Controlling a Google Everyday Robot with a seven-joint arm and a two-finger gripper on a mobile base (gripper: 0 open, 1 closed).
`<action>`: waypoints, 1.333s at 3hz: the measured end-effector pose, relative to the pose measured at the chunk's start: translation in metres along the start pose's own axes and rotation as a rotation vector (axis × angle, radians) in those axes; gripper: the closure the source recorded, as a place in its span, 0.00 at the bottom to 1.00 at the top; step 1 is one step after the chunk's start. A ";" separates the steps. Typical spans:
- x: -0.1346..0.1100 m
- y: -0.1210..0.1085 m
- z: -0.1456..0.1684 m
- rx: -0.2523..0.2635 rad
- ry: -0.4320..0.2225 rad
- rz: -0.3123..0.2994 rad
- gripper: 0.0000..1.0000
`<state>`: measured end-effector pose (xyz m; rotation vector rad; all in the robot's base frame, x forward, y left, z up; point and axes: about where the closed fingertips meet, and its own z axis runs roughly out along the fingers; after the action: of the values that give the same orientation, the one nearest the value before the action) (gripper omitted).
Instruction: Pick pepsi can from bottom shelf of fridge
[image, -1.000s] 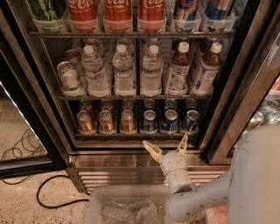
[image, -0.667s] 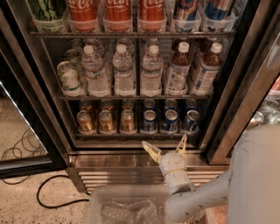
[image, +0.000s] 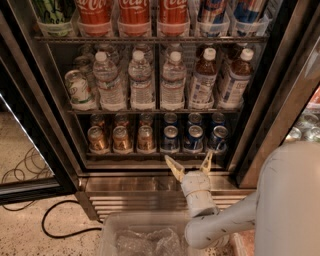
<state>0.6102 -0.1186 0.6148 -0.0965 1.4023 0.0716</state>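
The fridge (image: 50, 100) stands open in front of me with dark wire shelves. Its bottom shelf (image: 155, 154) holds gold-brown cans (image: 121, 139) on the left and several blue pepsi cans on the right, the front ones at left (image: 170, 139), middle (image: 193, 138) and right (image: 217, 138). My gripper (image: 190, 165) is open and empty, its yellowish fingers (image: 174, 168) spread. It hovers just in front of and slightly below the shelf edge, under the front middle pepsi can.
The rack above holds clear water bottles (image: 141, 80) and a tilted can (image: 77, 90). The top rack holds red Coca-Cola containers (image: 134, 12). A ribbed steel base (image: 130, 200), a clear bin (image: 145, 240) and a black cable (image: 55, 222) lie below.
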 end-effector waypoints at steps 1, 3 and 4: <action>0.004 -0.003 0.004 0.007 -0.011 -0.041 0.25; 0.019 -0.009 0.012 0.036 -0.001 -0.092 0.42; 0.022 -0.022 0.029 0.072 -0.016 -0.115 0.42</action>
<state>0.6449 -0.1371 0.5988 -0.1163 1.3794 -0.0737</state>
